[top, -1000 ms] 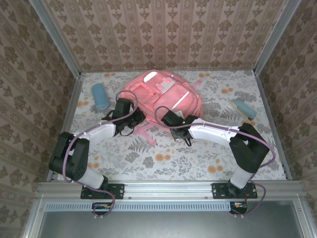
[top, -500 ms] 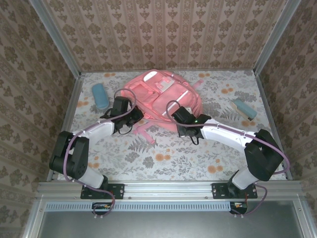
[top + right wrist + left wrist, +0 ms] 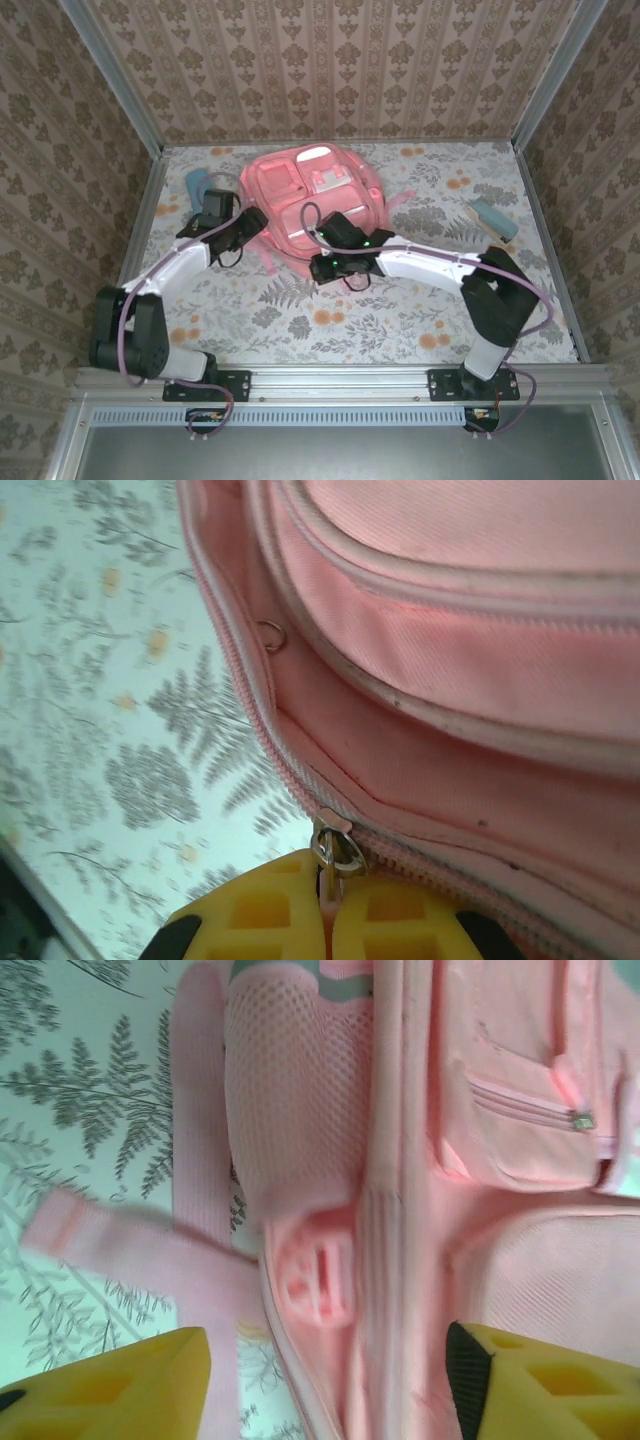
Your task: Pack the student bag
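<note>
Right fingers (image 3: 260, 910) pinch the soft pink fabric backpack's (image 3: 320, 195) metal zip pull (image 3: 335, 852) at six o'clock; left fingers (image 3: 110, 1380) spread.

A staged robot test cell rather than a lived-in room. Upright panels of beige damask-patterned wallpaper (image 3: 330, 70) stand at 9, 12 and 3 o'clock around a tabletop under pale fern-and-flower printed cloth (image 3: 400, 320). At 6 o'clock a silver slotted aluminium rail (image 3: 340, 382) carries a white-and-black left robot arm (image 3: 185, 268) and a matching right robot arm (image 3: 430, 265).
</note>
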Controlling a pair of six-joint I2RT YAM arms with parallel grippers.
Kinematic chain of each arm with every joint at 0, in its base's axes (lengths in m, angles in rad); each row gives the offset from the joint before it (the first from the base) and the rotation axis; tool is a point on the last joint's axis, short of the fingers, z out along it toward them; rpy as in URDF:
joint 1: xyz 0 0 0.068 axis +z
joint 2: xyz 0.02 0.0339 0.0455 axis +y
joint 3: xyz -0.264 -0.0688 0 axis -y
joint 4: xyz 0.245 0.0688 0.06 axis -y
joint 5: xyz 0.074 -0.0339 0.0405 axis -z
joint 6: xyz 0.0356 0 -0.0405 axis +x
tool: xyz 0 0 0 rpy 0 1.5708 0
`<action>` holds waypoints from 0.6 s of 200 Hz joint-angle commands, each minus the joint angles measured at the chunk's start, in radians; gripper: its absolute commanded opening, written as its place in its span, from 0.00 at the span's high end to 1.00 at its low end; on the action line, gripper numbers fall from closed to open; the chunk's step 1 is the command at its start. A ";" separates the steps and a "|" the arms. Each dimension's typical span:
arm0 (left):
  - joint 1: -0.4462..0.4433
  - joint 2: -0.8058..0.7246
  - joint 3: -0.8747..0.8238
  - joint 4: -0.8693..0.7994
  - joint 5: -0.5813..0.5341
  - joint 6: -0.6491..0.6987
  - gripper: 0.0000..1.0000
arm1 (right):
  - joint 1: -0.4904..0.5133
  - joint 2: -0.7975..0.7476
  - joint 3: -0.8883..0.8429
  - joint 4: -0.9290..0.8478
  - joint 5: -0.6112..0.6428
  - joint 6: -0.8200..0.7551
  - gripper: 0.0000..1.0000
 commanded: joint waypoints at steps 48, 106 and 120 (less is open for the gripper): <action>0.002 -0.159 -0.187 0.109 0.173 -0.223 0.29 | 0.006 0.115 0.160 0.090 -0.140 0.035 1.00; -0.027 -0.071 -0.225 0.272 0.225 -0.305 0.40 | 0.006 0.109 0.132 0.104 -0.149 0.048 1.00; -0.048 -0.055 -0.241 0.279 0.191 -0.330 0.42 | 0.007 0.109 0.129 0.107 -0.152 0.051 1.00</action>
